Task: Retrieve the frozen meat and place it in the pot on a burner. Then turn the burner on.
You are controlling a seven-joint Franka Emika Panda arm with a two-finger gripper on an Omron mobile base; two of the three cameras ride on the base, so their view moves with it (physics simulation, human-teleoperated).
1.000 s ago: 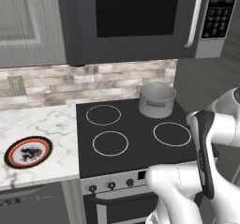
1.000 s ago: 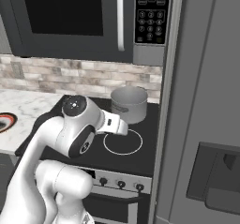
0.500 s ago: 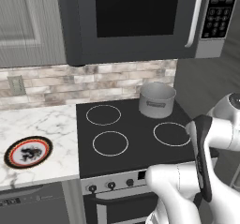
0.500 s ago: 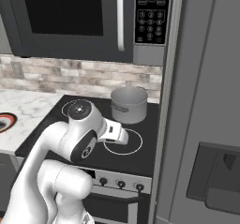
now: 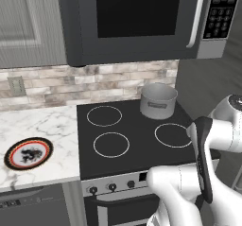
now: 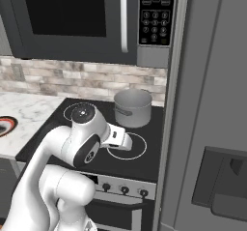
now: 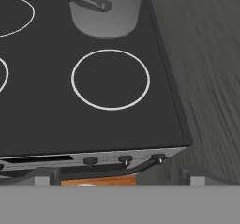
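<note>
Kitchen stove, pot on the far right burner, straight ahead of the spread, empty gripper, meat nowhere yet

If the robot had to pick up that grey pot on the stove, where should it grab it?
Probably by the rim of the pot, coming straight down from above: it stands upright and open-topped, so one finger can slip inside the thin wall. The small side handle facing the stove front is a second choice.

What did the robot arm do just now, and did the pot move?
The arm dipped a bit lower over the stove, and grabbed nothing. The pot stayed on its back burner and the plate stayed on the counter.
</note>
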